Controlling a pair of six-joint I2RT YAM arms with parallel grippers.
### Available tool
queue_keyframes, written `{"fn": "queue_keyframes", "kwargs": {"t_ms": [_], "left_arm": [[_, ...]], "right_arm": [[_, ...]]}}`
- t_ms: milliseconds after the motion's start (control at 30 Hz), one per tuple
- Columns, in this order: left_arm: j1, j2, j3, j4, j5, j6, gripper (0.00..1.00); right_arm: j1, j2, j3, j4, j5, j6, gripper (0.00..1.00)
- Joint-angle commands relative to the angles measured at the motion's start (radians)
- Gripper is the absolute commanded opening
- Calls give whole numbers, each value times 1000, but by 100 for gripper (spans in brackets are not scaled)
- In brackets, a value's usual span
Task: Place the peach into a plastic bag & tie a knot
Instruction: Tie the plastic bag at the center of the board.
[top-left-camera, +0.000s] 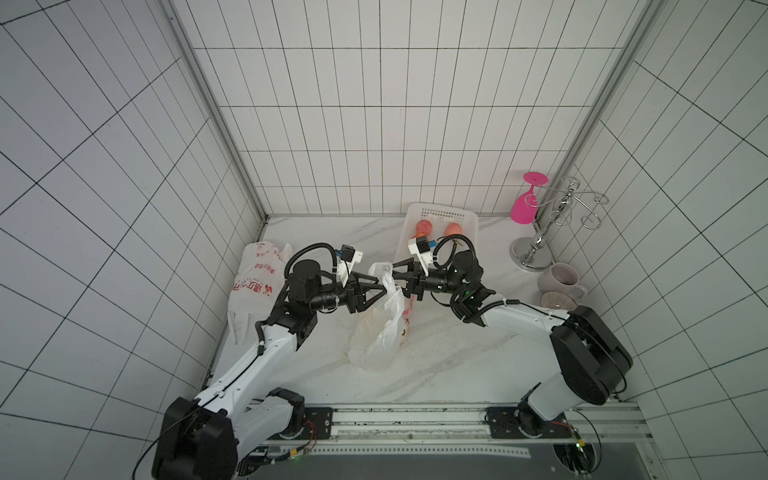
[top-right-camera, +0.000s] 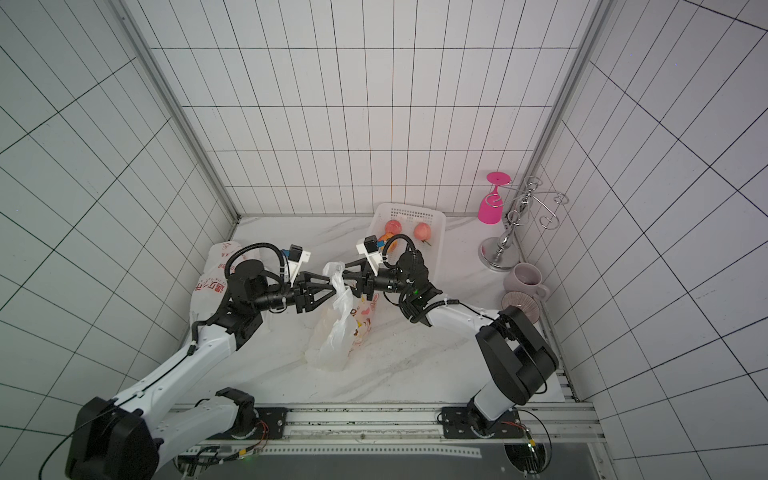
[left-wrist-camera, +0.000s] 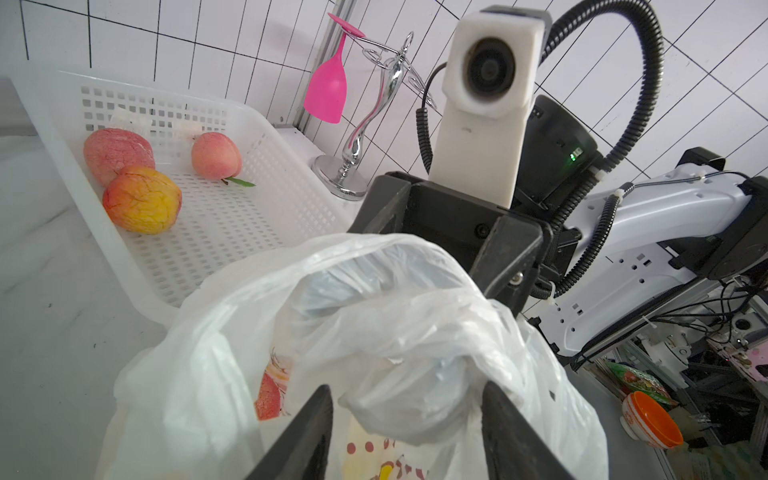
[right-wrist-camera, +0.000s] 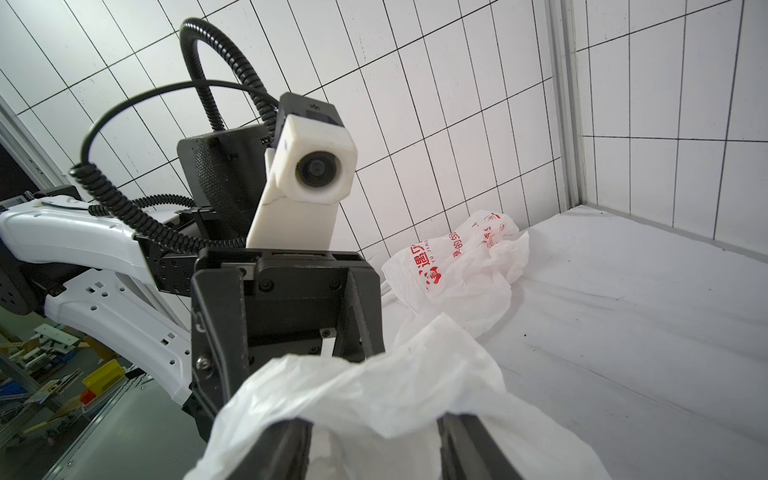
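Bag stood mid counter, long axis roughly upright, bunched top pointing up. The top sat between left gripper and right gripper, tips nearly meeting. Both jaws were apart around film; couldn't tell if clamped.

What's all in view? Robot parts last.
bag: 1, white printed, centre
spare bags: count unclear, white, red print, left rear
basket: 1, white, rear
peaches: 3, pink to orange, in basket
rack: 1, chrome, right rear corner
goblet: 1, pink, hanging inverted on rack
mug: 1, lilac, right edge
saucer: 1, striped, beside mug
table: 1, white marble
left end effector: 1, black, at bag top
right end effector: 1, black, at bag top
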Motion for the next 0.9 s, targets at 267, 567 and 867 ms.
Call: {"fn": "queue_keyframes", "kwargs": {"t_ms": [267,567,867], "left_arm": [[3,23,23,106,52,-62,35],[-13,35,13,138,57,-70,25],[1,20,16,103,38,-56,0]], "right_arm": [[32,4,72,-18,-9,-42,47],[33,14,76,-3,-5,-23,47],[4,-39,23,-48,28,-38,48]]}}
